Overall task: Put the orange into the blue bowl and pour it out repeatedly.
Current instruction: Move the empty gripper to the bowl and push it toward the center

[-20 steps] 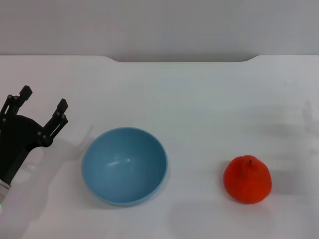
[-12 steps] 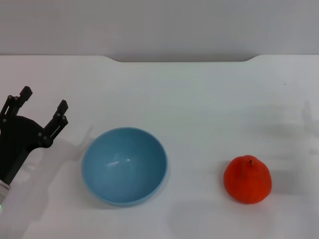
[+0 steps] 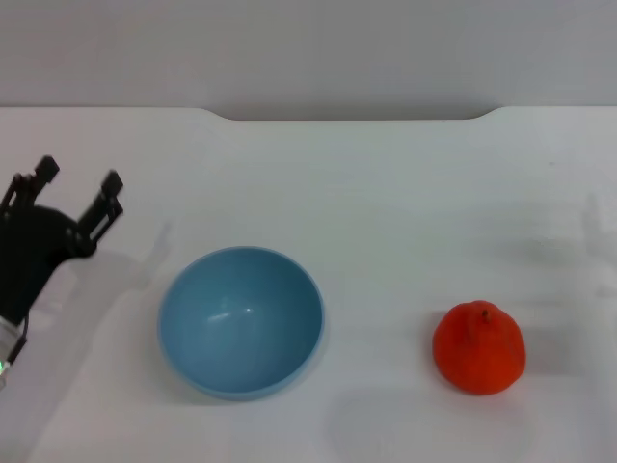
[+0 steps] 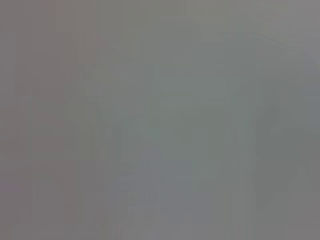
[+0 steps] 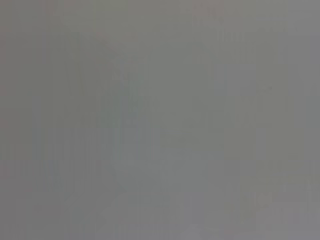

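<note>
In the head view the blue bowl (image 3: pixel 240 320) stands upright and empty on the white table, left of centre. The orange (image 3: pixel 479 347) sits on the table to the bowl's right, well apart from it. My left gripper (image 3: pixel 77 177) is open and empty, raised at the far left, clear of the bowl's left rim. My right gripper is out of view. Both wrist views show only plain grey, with no object in them.
The white table (image 3: pixel 386 193) stretches back to a far edge with a shallow notch in the middle. A grey wall lies behind it.
My left gripper has moved back and a little to the left, away from the bowl. The bowl and the orange have not moved.
</note>
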`<state>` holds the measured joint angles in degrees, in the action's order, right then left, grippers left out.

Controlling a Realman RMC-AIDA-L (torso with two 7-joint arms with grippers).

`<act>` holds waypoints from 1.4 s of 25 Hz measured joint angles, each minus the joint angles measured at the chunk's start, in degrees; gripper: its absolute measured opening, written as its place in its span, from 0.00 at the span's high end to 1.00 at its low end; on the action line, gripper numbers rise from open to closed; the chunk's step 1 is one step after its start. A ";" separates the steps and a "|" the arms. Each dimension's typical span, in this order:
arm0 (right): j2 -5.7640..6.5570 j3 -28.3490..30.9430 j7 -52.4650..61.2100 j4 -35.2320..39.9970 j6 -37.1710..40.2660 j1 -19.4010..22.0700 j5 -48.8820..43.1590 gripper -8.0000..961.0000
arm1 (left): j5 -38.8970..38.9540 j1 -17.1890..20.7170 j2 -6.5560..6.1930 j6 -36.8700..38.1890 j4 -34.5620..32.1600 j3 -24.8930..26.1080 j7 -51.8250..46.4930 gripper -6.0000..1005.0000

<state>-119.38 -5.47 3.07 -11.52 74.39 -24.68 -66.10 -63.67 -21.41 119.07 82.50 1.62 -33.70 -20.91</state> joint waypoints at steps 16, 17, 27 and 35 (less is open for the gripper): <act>-0.03 -0.38 0.11 -1.34 -0.85 0.09 -0.09 0.45 | -28.24 -13.74 -2.00 -32.72 -44.52 -29.92 -74.13 0.20; -0.03 -0.38 0.11 -1.34 -0.85 0.09 -0.09 0.45 | -28.24 -13.74 -2.00 -32.72 -44.52 -29.92 -74.13 0.20; 0.07 -0.02 0.15 -0.93 -1.50 0.11 -0.09 0.45 | -76.11 -16.43 -1.46 1.44 -77.84 -32.75 -121.50 0.21; 0.22 0.03 0.18 -0.49 -1.63 -0.09 0.28 0.45 | -84.87 -14.85 -1.26 19.05 -88.65 -35.31 -131.80 0.21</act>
<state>-119.17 -5.44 3.25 -12.01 72.76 -24.77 -65.82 -148.54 -36.26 117.81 101.55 -87.03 -69.01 -152.71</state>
